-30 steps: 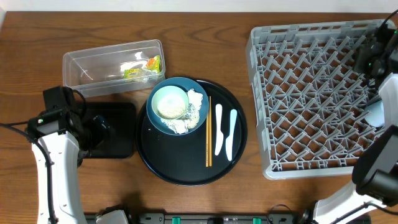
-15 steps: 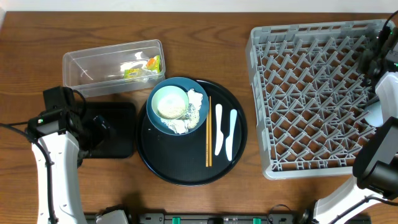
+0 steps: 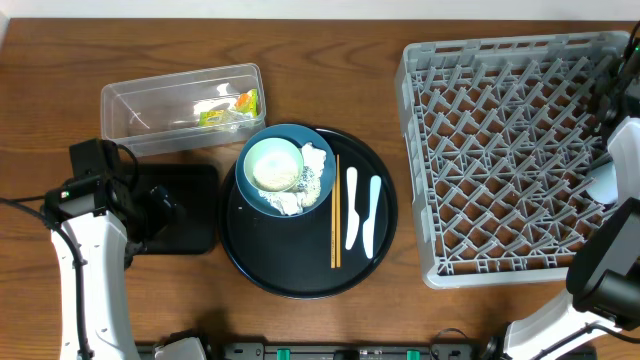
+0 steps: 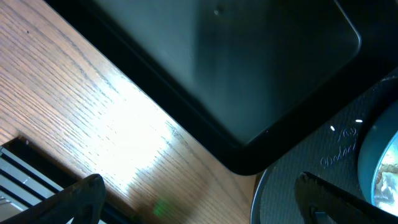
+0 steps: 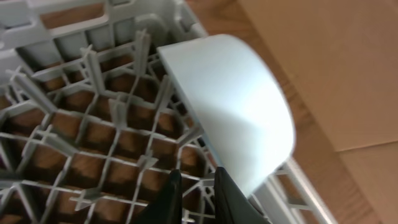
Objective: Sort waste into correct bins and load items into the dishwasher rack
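Observation:
The grey dishwasher rack (image 3: pixel 510 155) fills the right side. A light blue bowl (image 5: pixel 230 118) leans on edge at the rack's right rim (image 3: pixel 603 182). My right gripper (image 5: pixel 196 186) is nearly shut and empty beside this bowl, above the rack lattice (image 5: pixel 93 143). My left gripper (image 4: pixel 202 199) is open and empty over the shallow black tray (image 4: pixel 249 74). The dark blue plate (image 3: pixel 262 195) holds the pale green bowl (image 3: pixel 273 165) and white tissue scraps (image 3: pixel 315 160). A yellow-green wrapper (image 3: pixel 232 108) lies in the clear tub (image 3: pixel 150 110).
The large round black tray (image 3: pixel 300 265) carries the plate, two orange chopsticks (image 3: pixel 335 210) and two white utensils (image 3: pixel 351 207). The shallow black tray (image 3: pixel 190 225) lies left of it, under my left arm (image 3: pixel 90 200). A brown cardboard surface (image 5: pixel 323 56) lies past the rack's right side.
My right arm has shifted slightly toward the top right edge of the overhead view. The left arm and the objects on the table have not moved.

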